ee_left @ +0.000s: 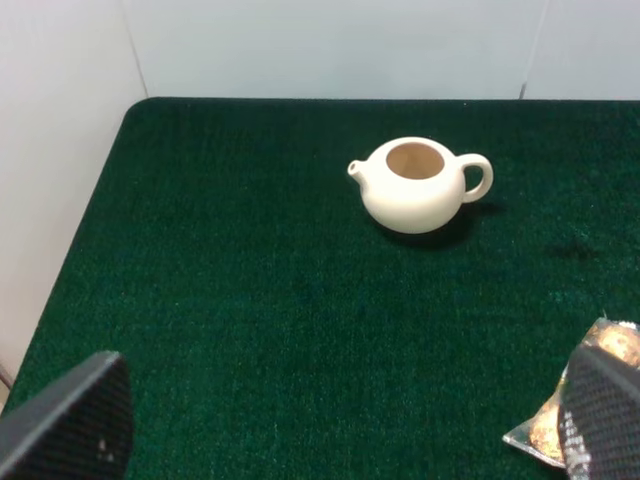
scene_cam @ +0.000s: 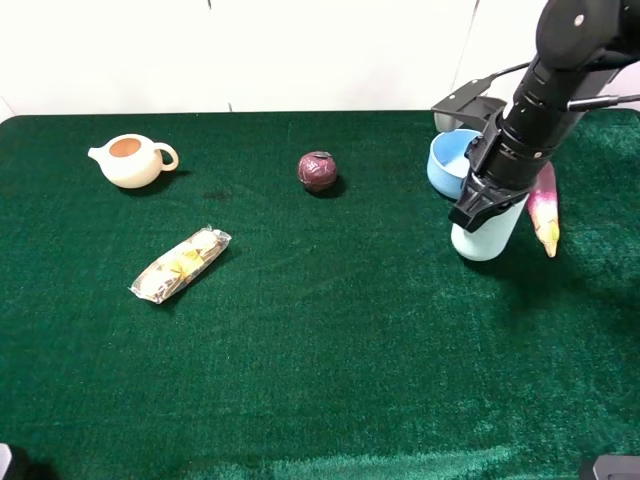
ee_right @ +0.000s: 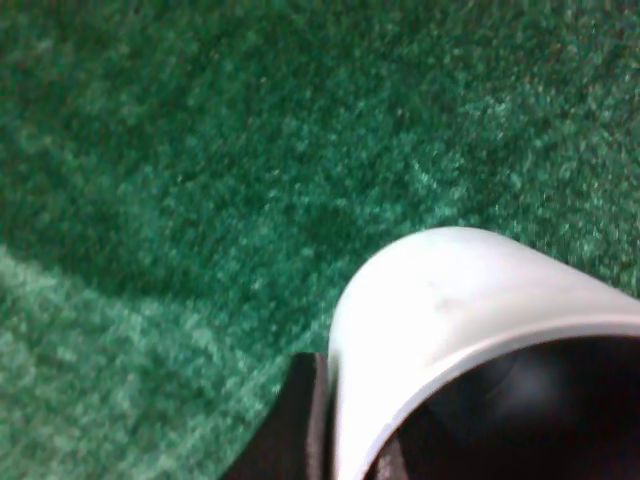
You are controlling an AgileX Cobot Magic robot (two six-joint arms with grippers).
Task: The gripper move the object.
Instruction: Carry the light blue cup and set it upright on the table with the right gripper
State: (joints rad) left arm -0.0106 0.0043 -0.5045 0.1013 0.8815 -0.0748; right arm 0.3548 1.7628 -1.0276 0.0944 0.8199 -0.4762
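Observation:
The pale blue-green cup (scene_cam: 484, 240) stands on the green cloth at the right, just in front of the light-blue bowl (scene_cam: 446, 163). My right gripper (scene_cam: 486, 205) comes down onto the cup's top and is shut on its rim. In the right wrist view the cup's wall (ee_right: 450, 300) fills the lower right of the frame, with one black finger (ee_right: 300, 420) pressed against its outside; the other finger is hidden. My left gripper (ee_left: 335, 415) is open and empty, high over the cloth at the near left, its fingertips far apart.
A cream teapot (scene_cam: 131, 160) (ee_left: 418, 185) stands at the back left. A wrapped snack packet (scene_cam: 181, 264) (ee_left: 590, 385) lies left of centre. A dark purple ball (scene_cam: 318, 171) sits mid-back. A pink and yellow object (scene_cam: 544, 208) lies right of the cup.

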